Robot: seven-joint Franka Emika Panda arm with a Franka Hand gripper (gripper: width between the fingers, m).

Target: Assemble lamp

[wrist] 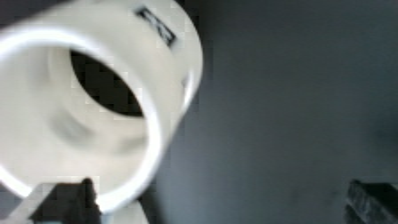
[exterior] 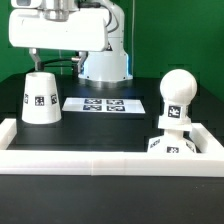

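The white cone shade (exterior: 40, 97) stands on the black table at the exterior view's left, narrow end up. My gripper (exterior: 40, 62) hangs just above it, open and empty. In the wrist view the shade (wrist: 107, 110) fills much of the picture, blurred, with its dark opening showing. One finger (wrist: 63, 203) is at the shade's rim and the other finger (wrist: 377, 200) is far off over bare table, so the gripper (wrist: 217, 205) is wide open. The round-headed bulb (exterior: 179, 88) stands upright on the base (exterior: 170, 146) at the exterior view's right.
The marker board (exterior: 105, 104) lies flat between the shade and the bulb. A white raised border wall (exterior: 100, 162) runs along the front and up both sides. The robot's white pedestal (exterior: 105, 65) stands behind the marker board.
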